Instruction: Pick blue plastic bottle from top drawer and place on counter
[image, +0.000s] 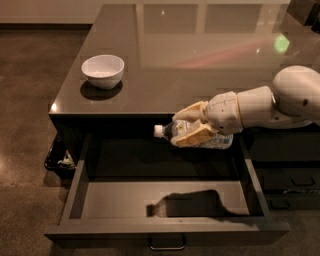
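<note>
My gripper (192, 125) is shut on the blue plastic bottle (217, 142), a small clear bottle with a white cap pointing left. It holds the bottle lying sideways in the air above the open top drawer (165, 205), about level with the front edge of the counter (200, 55). The bottle's shadow falls on the drawer floor. The white arm reaches in from the right.
A white bowl (103, 70) sits on the counter's left part. Narrower dark drawers (290, 180) with handles are at the right. A dark bin with trash (60, 157) stands on the floor left of the drawer.
</note>
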